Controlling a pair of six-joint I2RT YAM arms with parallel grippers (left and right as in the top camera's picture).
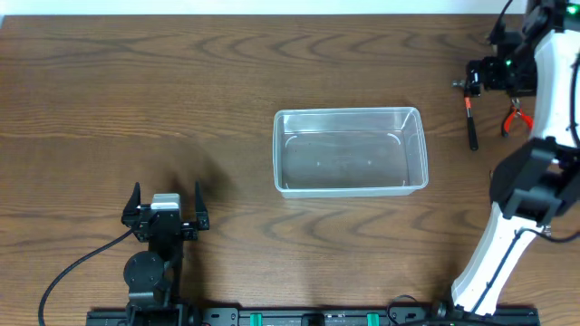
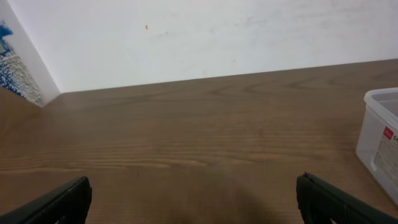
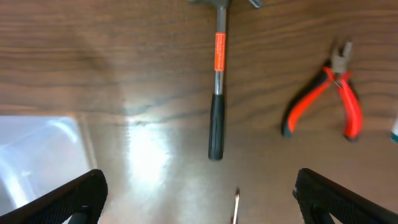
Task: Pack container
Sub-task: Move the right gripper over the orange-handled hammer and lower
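The clear plastic container (image 1: 349, 152) sits empty at the table's middle. Its corner shows in the left wrist view (image 2: 380, 134) and in the right wrist view (image 3: 37, 152). My left gripper (image 1: 168, 204) is open and empty at the front left, well left of the container; its fingers show wide apart in the left wrist view (image 2: 193, 190). My right gripper (image 1: 485, 77) is open and empty at the far right, above the table over a black-handled hammer (image 3: 216, 118); its fingers show in the right wrist view (image 3: 199, 183).
The hammer (image 1: 470, 122) and red-handled pliers (image 1: 517, 118) lie right of the container. The pliers also show in the right wrist view (image 3: 326, 99). A thin metal rod tip (image 3: 236, 205) lies between the right fingers. A white wall (image 2: 205, 37) stands behind the table.
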